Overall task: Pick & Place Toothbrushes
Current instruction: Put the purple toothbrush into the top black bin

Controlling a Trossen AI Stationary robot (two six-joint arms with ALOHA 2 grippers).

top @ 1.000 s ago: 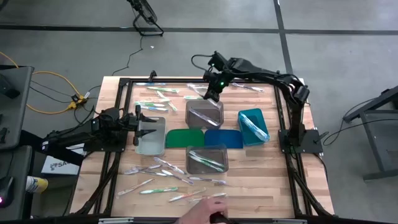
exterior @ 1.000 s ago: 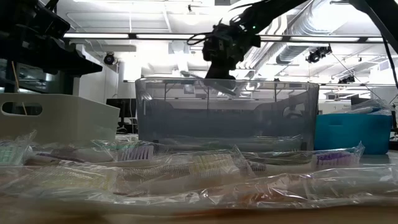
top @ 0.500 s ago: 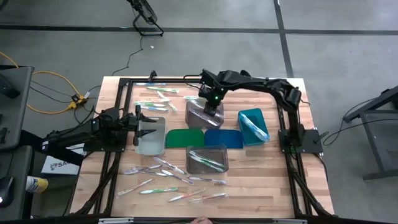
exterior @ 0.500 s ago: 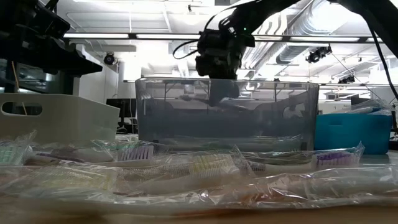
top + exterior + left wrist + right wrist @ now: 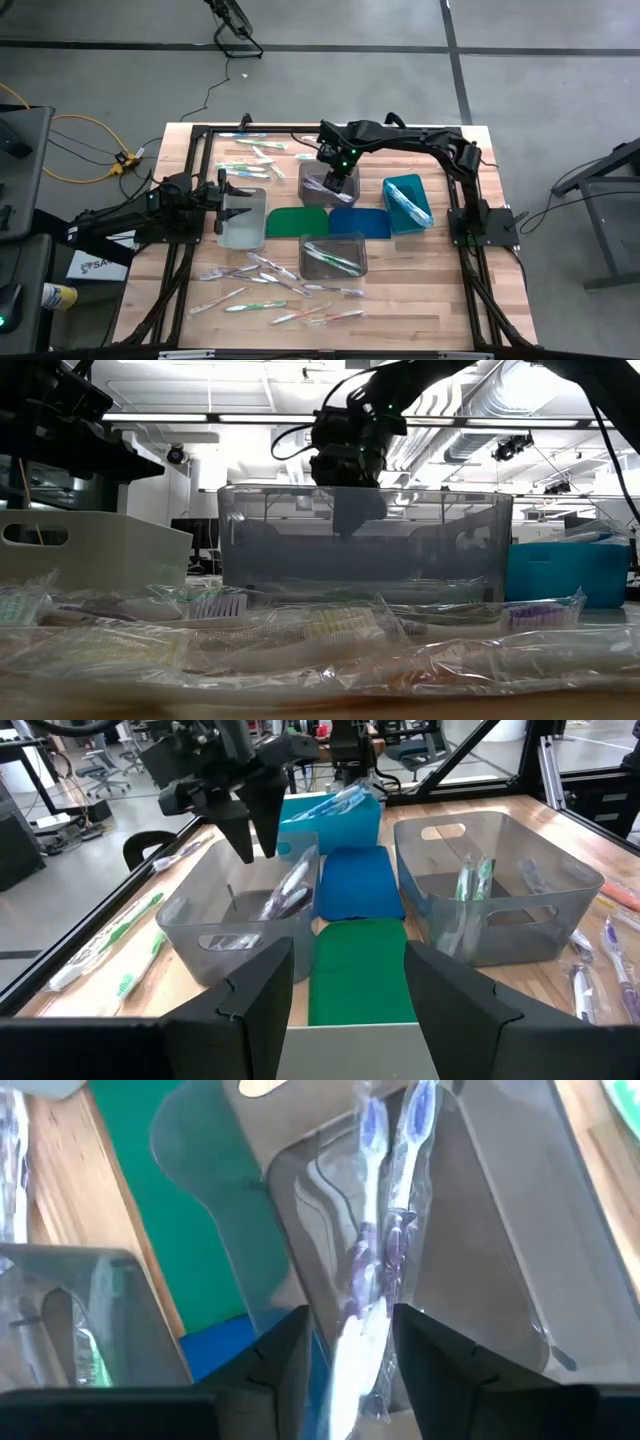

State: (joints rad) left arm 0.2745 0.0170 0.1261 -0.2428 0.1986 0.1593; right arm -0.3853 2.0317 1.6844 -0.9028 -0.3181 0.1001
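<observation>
My table (image 5: 480, 300) carries several bins; the far grey bin (image 5: 322, 178) sits beyond the green mat (image 5: 297, 222) and blue mat (image 5: 362, 222), with the teal bin (image 5: 405, 204) to its right and a second grey bin (image 5: 335, 257) nearer. My right gripper (image 5: 340, 180) hangs over the far grey bin, dipped just inside its rim. Its fingers (image 5: 280, 1370) stand parted, and the packet of purple toothbrushes (image 5: 378, 1250) lies between them, stretching out over the bin floor; I judge this the release, with the pack let go or nearly so. My left gripper (image 5: 345, 1000) waits over the white bin (image 5: 243, 220) at the left, fingers apart and holding nothing. More toothbrushes (image 5: 270, 290) lie scattered on the near boards and along the far edge. Next I judge I should lift clear of the bin walls, then reach for another loose packet.
</observation>
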